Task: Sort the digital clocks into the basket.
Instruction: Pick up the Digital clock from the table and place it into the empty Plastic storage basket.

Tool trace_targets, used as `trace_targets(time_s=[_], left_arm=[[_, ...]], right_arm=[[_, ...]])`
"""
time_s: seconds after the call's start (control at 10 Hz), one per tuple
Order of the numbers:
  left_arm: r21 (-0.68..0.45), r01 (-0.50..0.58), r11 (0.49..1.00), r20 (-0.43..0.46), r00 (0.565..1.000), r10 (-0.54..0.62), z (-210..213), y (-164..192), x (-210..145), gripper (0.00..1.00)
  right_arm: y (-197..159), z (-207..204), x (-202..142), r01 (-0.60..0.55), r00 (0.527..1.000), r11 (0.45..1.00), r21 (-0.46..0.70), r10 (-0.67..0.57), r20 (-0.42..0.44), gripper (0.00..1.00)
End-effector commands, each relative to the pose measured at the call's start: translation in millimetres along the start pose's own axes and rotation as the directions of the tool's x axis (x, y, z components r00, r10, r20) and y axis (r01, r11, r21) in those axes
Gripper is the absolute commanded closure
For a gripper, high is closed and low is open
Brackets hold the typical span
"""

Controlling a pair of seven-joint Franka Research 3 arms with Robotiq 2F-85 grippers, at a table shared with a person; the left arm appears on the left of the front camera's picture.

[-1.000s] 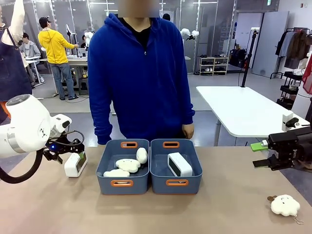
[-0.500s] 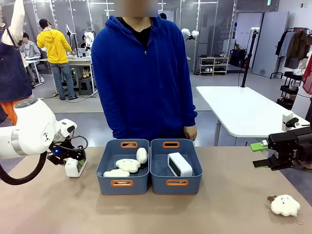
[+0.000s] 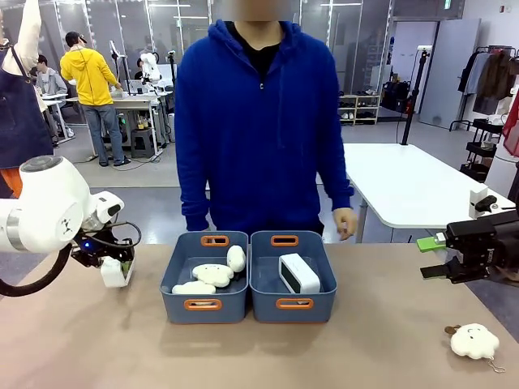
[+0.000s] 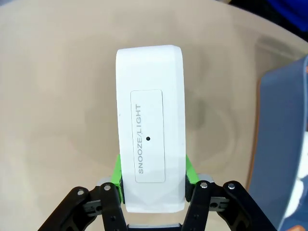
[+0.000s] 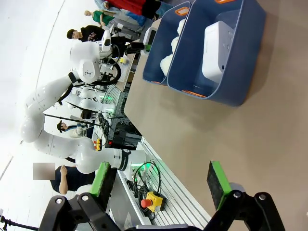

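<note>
Left end effector (image 4: 153, 174) clamped on a white rounded plastic digital clock (image 4: 149, 120), green pads (image 4: 117, 171) on its two sides.
I see it at the tan worktop (image 3: 259, 356), just left of both slate-blue plastic bins. Second clock (image 3: 298, 273) lies in the right bin (image 3: 261, 308), cream plush toys (image 3: 212, 274) in the left bin (image 3: 172, 306). Right end effector (image 5: 160, 182) wide, holding nothing.
</note>
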State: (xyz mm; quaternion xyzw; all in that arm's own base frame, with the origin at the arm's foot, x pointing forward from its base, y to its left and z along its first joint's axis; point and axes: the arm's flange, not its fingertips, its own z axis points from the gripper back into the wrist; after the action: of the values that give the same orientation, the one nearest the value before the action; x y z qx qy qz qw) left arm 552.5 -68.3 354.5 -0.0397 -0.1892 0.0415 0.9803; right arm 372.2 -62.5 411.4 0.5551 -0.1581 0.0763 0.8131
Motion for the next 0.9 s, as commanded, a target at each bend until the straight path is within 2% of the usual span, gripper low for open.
trace_targets(time_s=[0.0, 0.2, 0.4, 0.5, 0.7, 0.8], left_arm=[[-0.05, 0.004, 0.999, -0.029, 1.0, -0.006, 49, -4, -9, 0.91], [-0.211, 0.077, 0.975, -0.15, 0.983, -0.11, 98, 11, -24, 0.91], [-0.339, 0.117, 0.934, -0.162, 0.97, -0.18, 137, 28, -47, 0.91], [-0.435, 0.165, 0.885, -0.149, 0.956, -0.252, 150, 37, -58, 0.91], [-0.606, 0.304, 0.735, 0.026, 0.931, -0.364, 167, 35, -74, 0.91], [-0.655, 0.364, 0.663, 0.112, 0.914, -0.391, 168, 10, -77, 0.91]], right_arm=[[1, 1, 0, 0.0, 1.0, 1.0, -0.004, 0.0, -0.011, 0.0], [1, 1, 0, 0.0, 1.0, 1.0, -0.004, 0.0, -0.011, 0.0], [1, 1, 0, 0.0, 1.0, 1.0, -0.004, 0.0, -0.011, 0.0], [1, 1, 0, 0.0, 1.0, 1.0, -0.004, 0.0, -0.011, 0.0], [1, 1, 0, 0.0, 1.0, 1.0, -0.004, 0.0, -0.011, 0.0], [1, 1, 0, 0.0, 1.0, 1.0, -0.004, 0.0, -0.011, 0.0]])
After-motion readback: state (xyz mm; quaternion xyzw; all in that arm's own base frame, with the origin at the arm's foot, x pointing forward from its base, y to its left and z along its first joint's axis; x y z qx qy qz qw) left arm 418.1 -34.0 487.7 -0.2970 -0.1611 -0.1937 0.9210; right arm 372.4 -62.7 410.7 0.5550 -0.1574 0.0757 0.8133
